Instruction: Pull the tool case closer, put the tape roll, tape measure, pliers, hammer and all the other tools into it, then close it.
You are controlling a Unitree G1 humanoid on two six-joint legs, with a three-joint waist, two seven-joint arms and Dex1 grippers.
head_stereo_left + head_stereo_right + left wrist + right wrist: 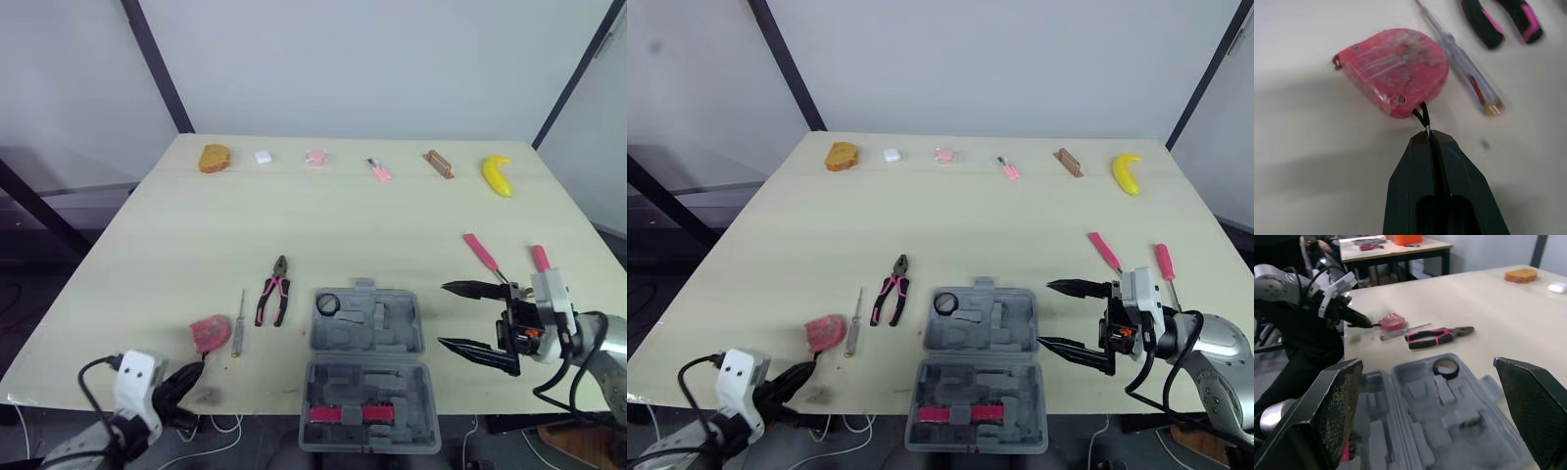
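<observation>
**Left wrist view: cord of the tape measure at the fingertips**

In the left wrist view we see the left gripper [1427,133] with its two black fingers pressed together. The black cord loop of the pink tape measure [1393,71] runs into their tips and looks pinched there. The tape measure lies flat on the table [176,245] towards the near left corner, its cord end facing the near edge.

Just beside it lies a small screwdriver [238,325] with a clear handle, its long axis running from the near edge to the far edge. Next to that are the pliers [273,292]. They share that axis, with their nose towards the far edge and their pink-and-black handles towards us.

The grey tool case [367,377] lies open at the middle of the near edge, its hinge parallel to that edge and its near half reaching out past it. The tape roll [328,304] sits in the far left compartment of the far half.

The right gripper [444,315] hangs just beside the case's right side, pointing towards the left edge. Its fingers are spread wide and hold nothing.

Two pink-handled screwdrivers [482,253] lie near the right edge, beyond the right gripper. Both run roughly from near to far.
</observation>
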